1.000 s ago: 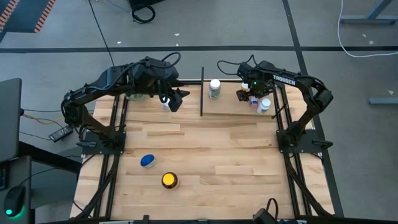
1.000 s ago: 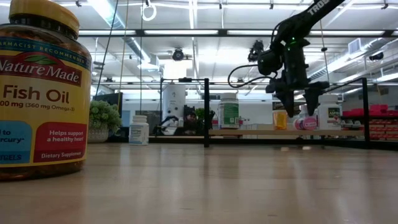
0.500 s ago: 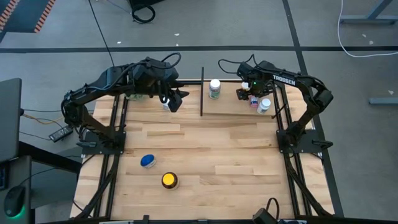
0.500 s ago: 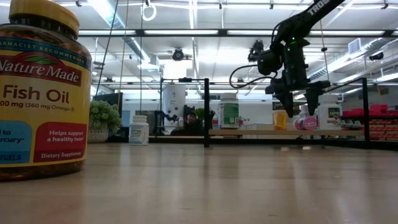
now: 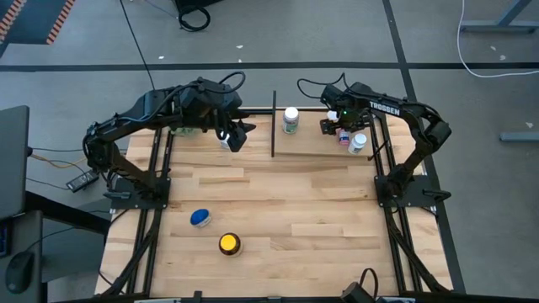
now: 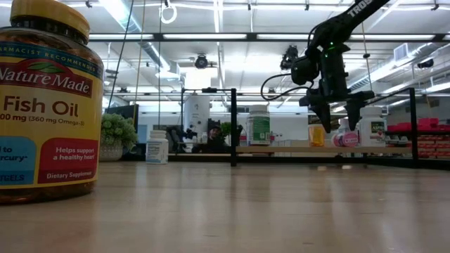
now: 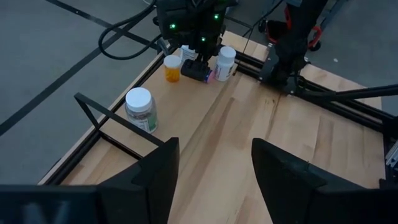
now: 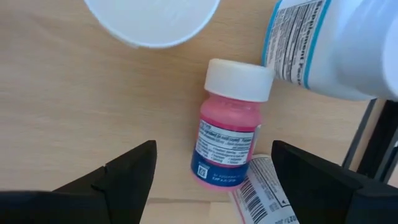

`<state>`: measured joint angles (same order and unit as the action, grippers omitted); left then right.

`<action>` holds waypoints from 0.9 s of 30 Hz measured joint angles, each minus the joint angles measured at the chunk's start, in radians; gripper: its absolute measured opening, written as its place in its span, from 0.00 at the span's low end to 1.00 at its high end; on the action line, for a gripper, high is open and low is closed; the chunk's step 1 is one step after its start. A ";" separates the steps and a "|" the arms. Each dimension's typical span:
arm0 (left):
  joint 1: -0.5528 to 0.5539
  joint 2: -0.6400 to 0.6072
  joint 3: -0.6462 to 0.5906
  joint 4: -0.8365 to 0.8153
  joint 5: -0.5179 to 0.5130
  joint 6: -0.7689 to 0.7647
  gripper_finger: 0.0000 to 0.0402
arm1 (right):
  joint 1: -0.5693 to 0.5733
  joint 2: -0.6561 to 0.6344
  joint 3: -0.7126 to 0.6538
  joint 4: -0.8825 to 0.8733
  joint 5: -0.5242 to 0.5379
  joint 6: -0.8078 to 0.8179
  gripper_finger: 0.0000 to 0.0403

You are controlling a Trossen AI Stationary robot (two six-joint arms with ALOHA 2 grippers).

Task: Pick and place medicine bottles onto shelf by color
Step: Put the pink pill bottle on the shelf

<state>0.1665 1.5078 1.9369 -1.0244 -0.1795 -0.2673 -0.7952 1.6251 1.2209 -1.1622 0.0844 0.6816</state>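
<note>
My right gripper [image 5: 340, 127] hangs open, pointing down, over the shelf [image 5: 316, 145] at the table's far right. Below it a pink bottle [image 8: 229, 138] with a white cap lies on its side on the shelf board. My fingers stand apart on either side of it, above it [image 6: 337, 116]. A white bottle [image 8: 329, 43], an orange one [image 7: 172, 67] and a green-labelled one [image 5: 290, 119] stand upright on the shelf. My left gripper [image 7: 214, 174] is raised and open at the far left, holding nothing, beside a small white bottle [image 5: 226, 140].
A blue-lidded bottle [image 5: 200, 217] and a wide amber fish-oil bottle with a yellow lid [image 5: 229, 244] stand near the front left. A green plant ball [image 6: 116, 133] sits at the far left. The shelf's black post [image 5: 274, 126] rises between the arms. Bare planks fill the middle.
My right gripper has rolled slightly about its downward axis while staying over the pink bottle. No bottle has moved.
</note>
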 joint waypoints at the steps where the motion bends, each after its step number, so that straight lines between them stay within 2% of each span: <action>1: 0.000 0.000 0.000 0.000 0.000 0.002 0.52 | 0.001 0.000 0.000 0.000 -0.003 0.003 0.81; 17: 0.000 0.000 0.000 -0.001 0.000 0.002 0.52 | 0.072 0.000 0.000 0.009 -0.032 0.014 0.81; 27: -0.001 -0.002 0.000 -0.025 0.000 0.002 0.50 | 0.072 0.000 0.000 0.014 0.019 0.014 0.81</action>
<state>0.1650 1.5054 1.9369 -1.0497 -0.1791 -0.2653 -0.7231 1.6249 1.2209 -1.1482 0.1032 0.6959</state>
